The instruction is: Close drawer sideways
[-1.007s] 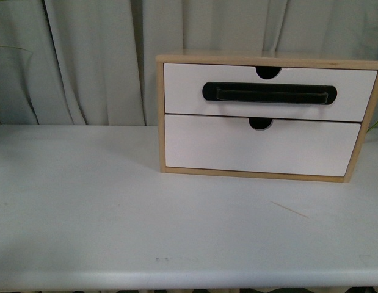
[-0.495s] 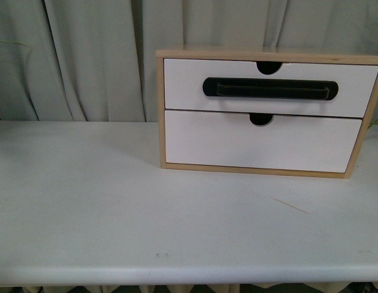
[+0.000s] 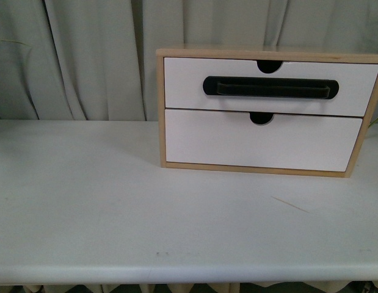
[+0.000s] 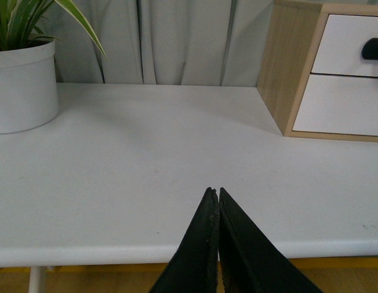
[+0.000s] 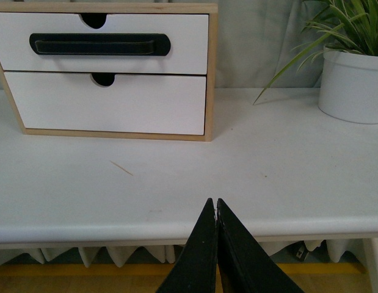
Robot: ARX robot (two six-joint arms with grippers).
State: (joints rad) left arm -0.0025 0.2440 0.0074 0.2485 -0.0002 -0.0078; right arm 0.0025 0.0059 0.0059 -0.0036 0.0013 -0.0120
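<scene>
The drawer (image 3: 271, 87), top slot of the wooden cabinet (image 3: 160, 110) by the table's (image 3: 115, 201) far edge, sits flush. The left gripper (image 4: 214, 194) and right gripper (image 5: 214, 204) have fingertips pressed together, empty, over the near edge.

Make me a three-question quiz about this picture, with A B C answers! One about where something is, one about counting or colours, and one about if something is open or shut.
1. Where is the black handle?
A. on the top drawer
B. on the bottom drawer
C. on the table

2. How many white plant pots show across the two wrist views?
A. none
B. two
C. five

3. How are the tips of the left gripper?
A. wide open
B. pressed together
C. holding the handle

Answers:
1. A: the handle sits on the top drawer; the bottom drawer is plain.
2. B: one pot in the left wrist view, one pot in the right.
3. B: its tips meet with no gap, above the table.
</scene>
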